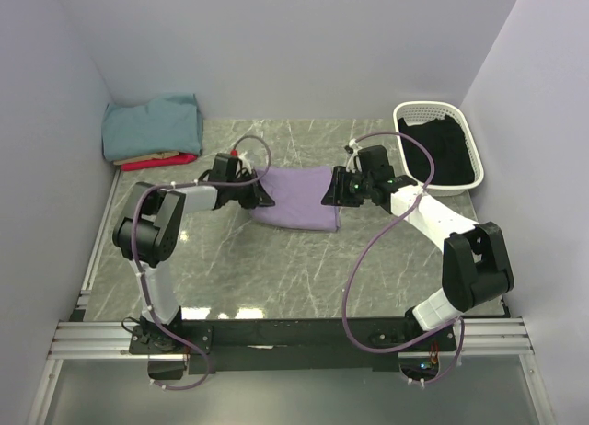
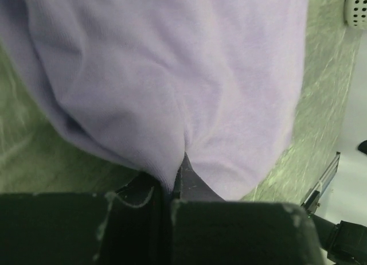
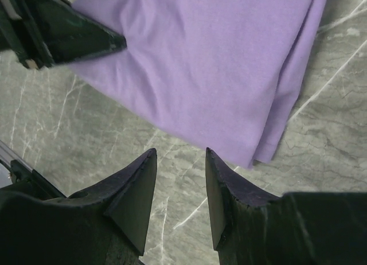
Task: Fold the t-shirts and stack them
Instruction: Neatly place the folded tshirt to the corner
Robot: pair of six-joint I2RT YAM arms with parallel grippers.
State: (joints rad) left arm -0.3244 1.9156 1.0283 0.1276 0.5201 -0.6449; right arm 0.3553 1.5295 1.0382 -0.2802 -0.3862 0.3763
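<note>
Left gripper (image 2: 174, 182) is pressed together on a pinch of the large lavender-purple soft cloth t-shirt (image 1: 299, 202), and the knit puckers into a crease that runs up from its black fingertips. Right gripper (image 3: 180, 184) hangs with its two dark wedge-shaped fingers spread and only bare table between them, just beside the shirt's near corner and not touching it.

The shirt lies in the middle of the grey-green marbled table (image 1: 276, 269), folded into a rough rectangle. Its long axis runs left to right between the two grippers, with its left end at the left gripper and its right end toward the right one. In the right wrist view its surface is smooth and matte, and several layered folded edges are stacked along one side.

A stack of folded shirts sits in the far left corner, well apart from the lavender one: a teal shirt (image 1: 152, 126) on top, a tan shirt (image 1: 147, 156) under it, and a red shirt (image 1: 170, 161) at the bottom. A white perforated plastic basket (image 1: 409, 112) stands at the far right with dark cloth (image 1: 442, 149) inside.
</note>
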